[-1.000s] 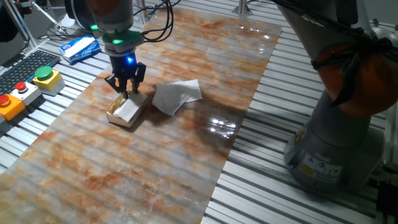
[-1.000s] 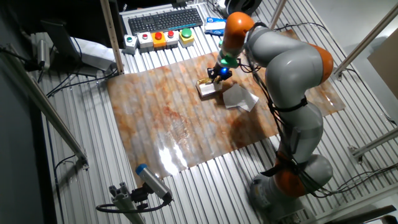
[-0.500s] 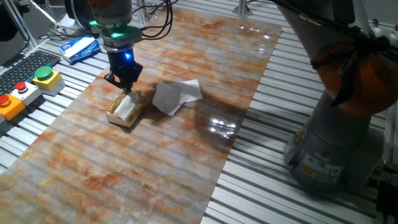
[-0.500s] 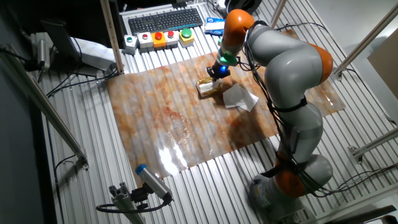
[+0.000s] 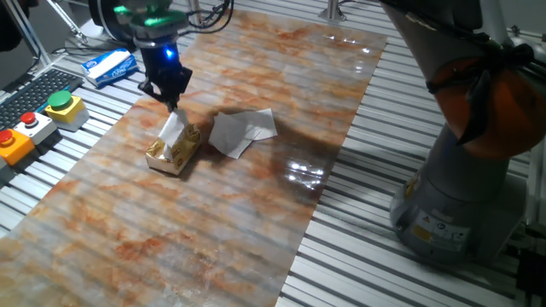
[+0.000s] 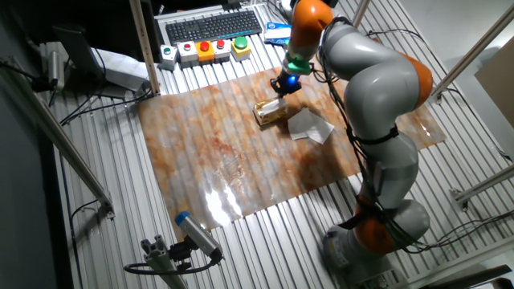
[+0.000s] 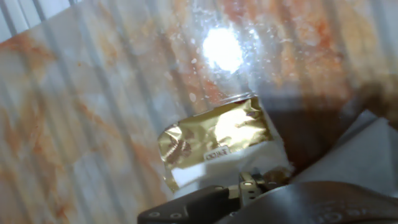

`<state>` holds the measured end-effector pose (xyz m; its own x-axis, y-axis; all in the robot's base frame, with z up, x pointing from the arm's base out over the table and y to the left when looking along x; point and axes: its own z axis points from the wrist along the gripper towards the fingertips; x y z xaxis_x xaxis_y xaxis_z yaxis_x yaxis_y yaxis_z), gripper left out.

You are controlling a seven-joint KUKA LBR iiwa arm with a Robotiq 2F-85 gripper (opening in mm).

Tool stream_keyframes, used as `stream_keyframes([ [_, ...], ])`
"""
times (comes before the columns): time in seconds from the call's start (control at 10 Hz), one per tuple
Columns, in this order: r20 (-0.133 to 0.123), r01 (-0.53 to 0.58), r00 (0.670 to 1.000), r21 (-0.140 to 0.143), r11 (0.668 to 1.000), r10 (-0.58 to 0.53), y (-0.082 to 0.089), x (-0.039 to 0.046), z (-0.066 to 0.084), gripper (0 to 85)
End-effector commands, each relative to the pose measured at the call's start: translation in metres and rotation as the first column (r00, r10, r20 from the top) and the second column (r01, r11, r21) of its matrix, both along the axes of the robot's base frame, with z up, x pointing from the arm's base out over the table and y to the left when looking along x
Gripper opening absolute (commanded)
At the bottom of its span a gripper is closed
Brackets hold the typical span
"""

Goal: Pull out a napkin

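one napkin [image 5: 173, 130] rises from the gold packet [image 5: 173, 152], upper left, pinched in the hand [image 5: 171, 103]; another lies beside it.

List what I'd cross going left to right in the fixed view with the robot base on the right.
Orange button box → green button box → blue-and-white packet → gold foil packet → loose white sheet → robot base.

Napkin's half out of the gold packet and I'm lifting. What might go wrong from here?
The gripper pinches only the napkin's top edge, so the thin sheet may tear or slip. The gold packet lies loose on the mat and may lift with it. A swing sideways could disturb the loose napkin lying beside the packet.
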<state>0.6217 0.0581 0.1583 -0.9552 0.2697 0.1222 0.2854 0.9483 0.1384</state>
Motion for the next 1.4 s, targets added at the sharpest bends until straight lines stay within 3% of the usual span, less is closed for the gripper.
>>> stream_keyframes([
  [0.0, -0.008, -0.011, 1.000, 0.009, 1.000, 0.011, -0.006, -0.0019, 0.007, 0.0],
  [0.1, -0.013, -0.024, 1.000, 0.016, 1.000, 0.024, -0.012, -0.0040, 0.014, 0.0],
  [0.3, -0.035, -0.078, 0.996, -0.001, 0.997, 0.078, -0.027, -0.0071, 0.029, 0.0],
  [0.5, -0.066, -0.189, 0.981, -0.057, 0.980, 0.185, -0.050, -0.0107, 0.040, 0.0],
  [0.7, -0.065, -0.267, 0.963, -0.108, 0.958, 0.261, -0.071, -0.0161, 0.043, 0.0],
  [0.9, -0.089, -0.342, 0.939, -0.166, 0.925, 0.331, -0.083, -0.0196, 0.045, 0.0],
  [1.0, -0.092, -0.361, 0.932, -0.182, 0.915, 0.350, -0.088, -0.0216, 0.045, 0.0],
  [1.2, -0.066, -0.365, 0.931, -0.172, 0.915, 0.359, -0.101, -0.0254, 0.039, 0.0],
  [1.3, -0.059, -0.358, 0.934, -0.152, 0.921, 0.353, -0.107, -0.0269, 0.035, 0.0],
])
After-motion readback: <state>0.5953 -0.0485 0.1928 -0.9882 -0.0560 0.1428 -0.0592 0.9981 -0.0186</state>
